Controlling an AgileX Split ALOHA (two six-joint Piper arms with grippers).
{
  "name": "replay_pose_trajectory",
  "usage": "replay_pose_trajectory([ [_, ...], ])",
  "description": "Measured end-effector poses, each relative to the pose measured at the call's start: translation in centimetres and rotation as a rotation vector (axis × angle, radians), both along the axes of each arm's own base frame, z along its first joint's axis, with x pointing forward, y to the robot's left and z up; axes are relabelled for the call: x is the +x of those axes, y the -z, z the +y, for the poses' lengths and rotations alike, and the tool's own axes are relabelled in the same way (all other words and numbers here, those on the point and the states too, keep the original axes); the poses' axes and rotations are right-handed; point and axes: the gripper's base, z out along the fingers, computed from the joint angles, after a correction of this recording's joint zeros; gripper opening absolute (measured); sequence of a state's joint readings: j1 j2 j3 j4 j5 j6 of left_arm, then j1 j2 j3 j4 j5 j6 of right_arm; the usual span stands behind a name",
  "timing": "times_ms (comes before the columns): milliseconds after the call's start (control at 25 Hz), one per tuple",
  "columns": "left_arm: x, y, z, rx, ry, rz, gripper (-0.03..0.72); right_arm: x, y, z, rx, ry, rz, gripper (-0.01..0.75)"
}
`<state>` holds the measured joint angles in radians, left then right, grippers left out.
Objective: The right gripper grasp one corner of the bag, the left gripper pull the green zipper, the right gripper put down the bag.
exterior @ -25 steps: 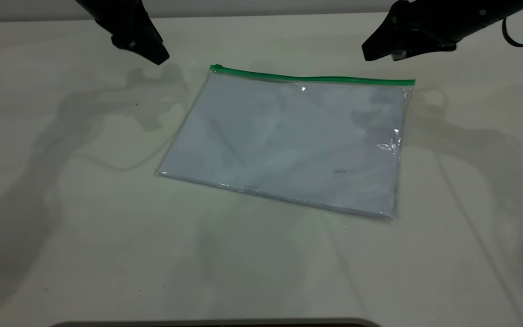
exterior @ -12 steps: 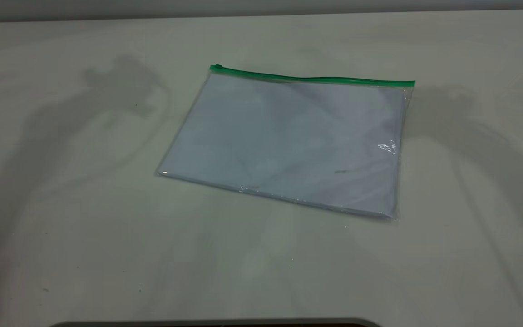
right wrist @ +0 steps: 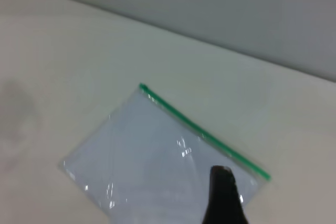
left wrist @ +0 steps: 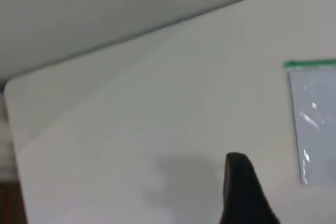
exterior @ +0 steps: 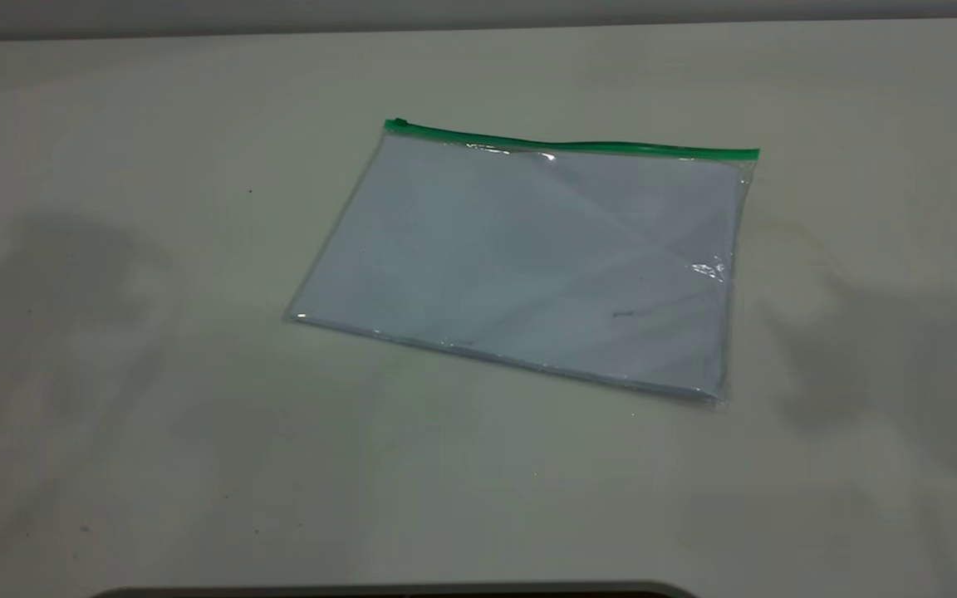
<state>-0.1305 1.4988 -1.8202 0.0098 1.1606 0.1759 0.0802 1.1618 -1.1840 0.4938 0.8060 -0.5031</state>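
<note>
Clear plastic, one bag [exterior: 528, 257], one green zipper [exterior: 570, 145], white table [exterior: 154, 374].

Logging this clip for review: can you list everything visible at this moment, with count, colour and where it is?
bag: one, clear plastic with white paper sheets inside, lying flat near the middle of the table, nothing touching it.
green zipper: one, bright green strip along the bag's far long edge; slider tab at the exterior view's left end.
table: one, off-white, bare apart from the bag; faint arm shadows at both sides.
left gripper: one black fingertip showing in the left wrist view only, above bare table, apart from the bag.
right gripper: one black fingertip showing in the right wrist view only, over the bag's zipper-side area.
</note>
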Motion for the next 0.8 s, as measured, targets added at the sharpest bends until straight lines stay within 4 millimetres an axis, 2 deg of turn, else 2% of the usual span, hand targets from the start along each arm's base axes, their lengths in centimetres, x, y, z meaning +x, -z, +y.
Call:
replay_pose_trajectory([
  [160, -2.7, -2.2, 0.4, -0.048, -0.058, -0.068, 0.484, -4.9, -2.4, -0.4, -0.022, -0.019, -0.051, 0.574],
  [320, -5.3, -2.8, 0.7, -0.066, -0.068, -0.093, 0.484, -9.5, -3.1, -0.5, -0.023, -0.051, -0.067, 0.574],
  [520, -9.2, -0.2, 1.2, -0.071, -0.085, -0.027, 0.484, -13.8, -0.7, -0.8, -0.009, -0.052, -0.043, 0.574],
  [800, -17.9, 5.3, 2.4, -0.061, -0.085, 0.022, 0.484, -20.7, 3.1, -1.3, 0.018, -0.044, -0.125, 0.574],
])
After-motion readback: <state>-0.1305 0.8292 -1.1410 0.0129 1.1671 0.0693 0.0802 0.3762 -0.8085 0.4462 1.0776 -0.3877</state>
